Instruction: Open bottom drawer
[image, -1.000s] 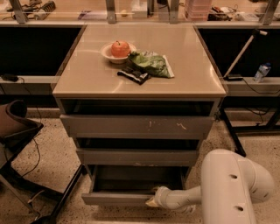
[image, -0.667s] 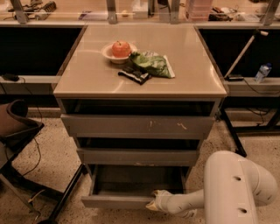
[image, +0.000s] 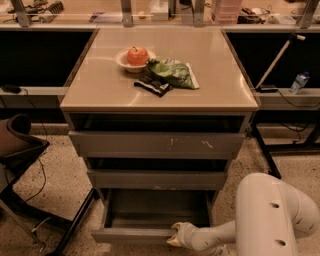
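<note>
So the biggest thing here is the tan cabinet surface (image: 210, 75), with three grey drawer fronts stacked under its front edge. The white robot arm (image: 272, 215) fills the lower right of the view and reaches left along the floor. The top drawer (image: 155, 145) has white scratch marks, and the middle drawer (image: 155, 179) is plain. The bottom drawer (image: 150, 212) sticks out well forward of those two, so you can see into its shallow grey tray. The hand (image: 178, 236) is right at that drawer's front lip, a bit right of centre. Honestly can't tell if it's wide, narrow or gripping. On the surface, left of centre toward the back edge, a green bag (image: 172, 73) touches a white bowl (image: 124, 62) with an orange-red fruit (image: 137, 55) in it. A dark packet (image: 152, 86) lies just in front of the bag.
</note>
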